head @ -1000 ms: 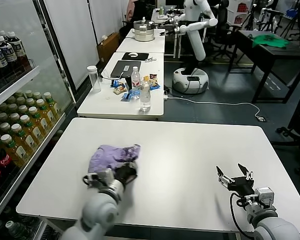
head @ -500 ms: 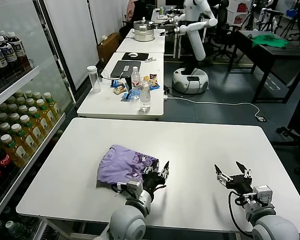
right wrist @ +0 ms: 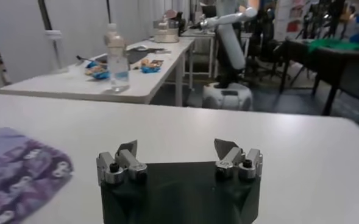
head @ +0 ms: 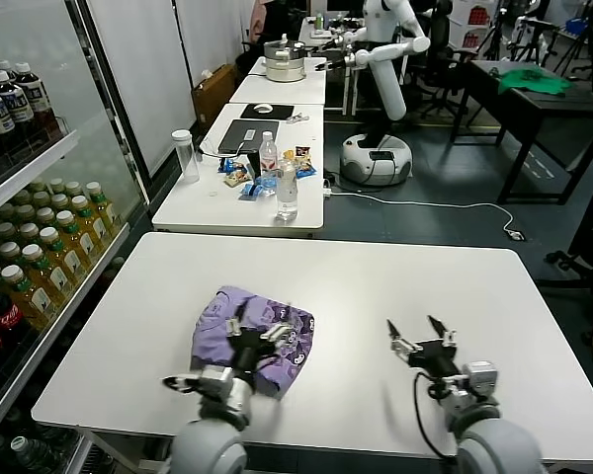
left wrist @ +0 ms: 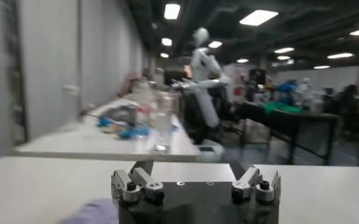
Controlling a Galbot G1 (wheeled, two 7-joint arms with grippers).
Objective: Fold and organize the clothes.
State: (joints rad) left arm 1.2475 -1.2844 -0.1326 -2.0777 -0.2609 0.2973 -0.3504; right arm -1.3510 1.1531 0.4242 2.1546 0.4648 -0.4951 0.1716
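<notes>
Lavender T-shirt (head: 249,334), folded flat on the white desk (head: 395,286), printed face up. Left claw (head: 255,333), spread, hovers over the shirt's near edge; right claw (head: 418,334), spread, waits well beside it. Advisable: pinch a single layer at a corner.

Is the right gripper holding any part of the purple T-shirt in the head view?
No. The right gripper sits over bare table with its jaws open and empty, apart from the folded purple T-shirt to its left.
</notes>
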